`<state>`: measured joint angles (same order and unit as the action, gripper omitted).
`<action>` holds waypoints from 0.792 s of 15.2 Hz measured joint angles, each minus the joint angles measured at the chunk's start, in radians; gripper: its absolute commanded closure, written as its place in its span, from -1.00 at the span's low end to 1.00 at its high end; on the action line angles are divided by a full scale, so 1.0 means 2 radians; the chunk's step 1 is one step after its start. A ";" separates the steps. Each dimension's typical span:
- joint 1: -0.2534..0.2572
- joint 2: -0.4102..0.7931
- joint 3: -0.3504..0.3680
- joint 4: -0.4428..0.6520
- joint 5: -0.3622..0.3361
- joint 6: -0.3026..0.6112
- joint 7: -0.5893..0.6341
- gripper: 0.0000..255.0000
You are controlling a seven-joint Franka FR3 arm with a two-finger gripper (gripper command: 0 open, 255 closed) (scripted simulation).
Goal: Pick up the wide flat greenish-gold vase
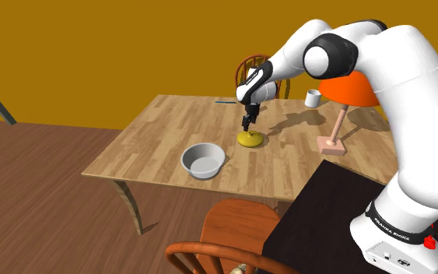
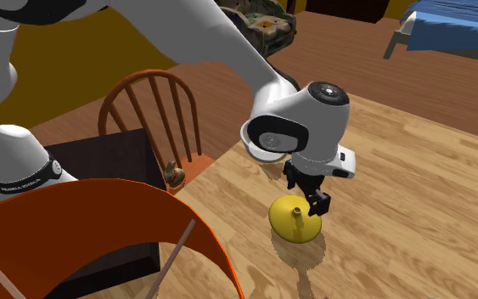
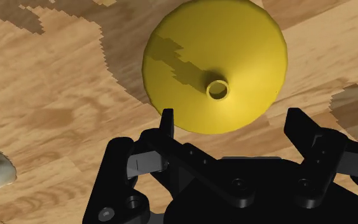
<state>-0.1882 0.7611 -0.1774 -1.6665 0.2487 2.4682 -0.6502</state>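
Approach step: the jaws hang apart just above the yellow vase [image 1: 250, 139], mid-frame in the shoulder view on the table [image 1: 155, 132]. Next they probably need to descend and close around its narrow neck.

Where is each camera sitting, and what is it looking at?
Shoulder view: beside and behind the stand, looking down over the table; shows the arm, with the tool above the yellow vase.
Second exterior view: behind the orange lamp shade, looking across the table toward the chair; shows the arm's wrist and tool.
Wrist view: on the hand, looking down at the vase; shows the tool's two open fingers.
All three share the vase.
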 measured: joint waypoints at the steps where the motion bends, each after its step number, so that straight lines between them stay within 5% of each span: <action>1: 0.000 0.007 0.001 0.005 0.001 0.003 0.001 -1.00; 7: -0.005 0.039 0.007 0.019 0.006 0.021 -0.004 -1.00; 8: -0.006 0.040 0.007 0.019 0.006 0.021 -0.004 1.00; 12: -0.006 0.041 0.007 0.020 0.006 0.022 -0.005 1.00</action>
<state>-0.2002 0.8424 -0.1624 -1.6269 0.2612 2.5123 -0.6592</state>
